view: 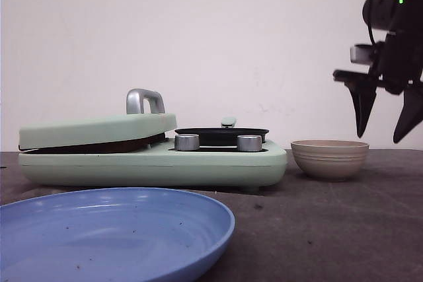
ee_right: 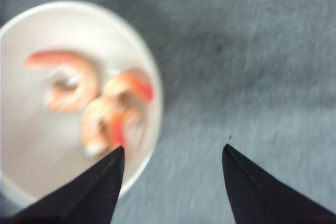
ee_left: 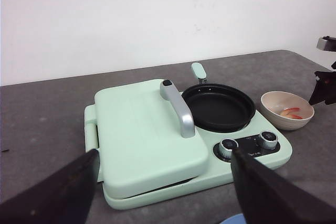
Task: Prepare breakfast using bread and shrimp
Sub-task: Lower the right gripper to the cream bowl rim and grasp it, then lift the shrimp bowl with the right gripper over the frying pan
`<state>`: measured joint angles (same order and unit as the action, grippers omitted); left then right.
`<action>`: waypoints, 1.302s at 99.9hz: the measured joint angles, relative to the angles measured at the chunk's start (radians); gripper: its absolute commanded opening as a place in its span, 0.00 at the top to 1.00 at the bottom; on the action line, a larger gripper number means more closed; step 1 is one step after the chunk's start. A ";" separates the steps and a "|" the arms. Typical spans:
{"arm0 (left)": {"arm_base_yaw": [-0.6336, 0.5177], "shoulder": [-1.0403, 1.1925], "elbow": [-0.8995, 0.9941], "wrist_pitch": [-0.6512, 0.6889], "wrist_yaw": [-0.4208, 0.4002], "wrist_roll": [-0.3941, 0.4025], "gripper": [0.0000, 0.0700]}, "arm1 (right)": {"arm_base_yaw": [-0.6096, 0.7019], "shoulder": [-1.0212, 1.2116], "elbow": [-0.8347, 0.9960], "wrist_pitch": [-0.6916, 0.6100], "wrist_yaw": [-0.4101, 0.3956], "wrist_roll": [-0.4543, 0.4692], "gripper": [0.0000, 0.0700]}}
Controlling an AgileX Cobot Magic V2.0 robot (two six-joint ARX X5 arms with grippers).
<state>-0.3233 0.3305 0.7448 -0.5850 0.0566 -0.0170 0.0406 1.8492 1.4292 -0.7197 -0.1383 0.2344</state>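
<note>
Over the right end of the table (view: pixel 344 229), the right gripper (view: pixel 384 125) hangs in the air with its two dark fingers (view: pixel 362 107) spread apart and nothing between them. Below it and slightly toward the robot's left stands a beige ribbed bowl (view: pixel 330 159), and the fingertips are clear above its rim. From the right wrist view, the shrimp (ee_right: pixel 97 106) lie inside that bowl as a few curled orange-and-white pieces; one finger (ee_right: pixel 89 192) sits over the bowl's edge, close to the shrimp, while the other is over bare grey table beside the bowl, so the shrimp lie off to one side of the gap rather than within it. That view is blurred. A mint-green breakfast maker (view: pixel 152 156) sits in the middle of the table, its griddle lid (ee_left: pixel 144 137) down with a silver handle (ee_left: pixel 178 108) on top, and a round black pan (ee_left: pixel 218 107) next to the lid, above two silver knobs (view: pixel 187 142). No bread shows in any view. A blue plate (view: pixel 112 236) lies nearest the camera. The left gripper (ee_left: pixel 163 187) has its fingers wide apart, holding nothing.
</note>
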 measured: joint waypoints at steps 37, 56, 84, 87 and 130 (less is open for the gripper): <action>0.000 0.000 0.000 -0.018 -0.015 0.006 0.38 | -0.014 0.085 0.001 0.058 -0.058 -0.002 0.49; 0.000 0.000 0.000 -0.017 -0.032 0.019 0.38 | -0.014 0.096 0.001 0.076 -0.068 -0.002 0.49; 0.000 0.000 0.000 -0.018 -0.032 0.026 0.38 | -0.013 0.097 0.001 0.096 -0.071 -0.002 0.50; 0.000 0.000 0.000 -0.017 -0.032 0.026 0.38 | -0.012 0.097 0.001 0.096 -0.071 -0.002 0.51; 0.000 0.000 0.000 -0.017 -0.033 0.026 0.38 | -0.001 0.130 0.001 0.086 -0.072 -0.002 0.98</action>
<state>-0.3233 0.3305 0.7448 -0.6022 0.0238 0.0090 0.0399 1.9793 1.4303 -0.6334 -0.2100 0.2325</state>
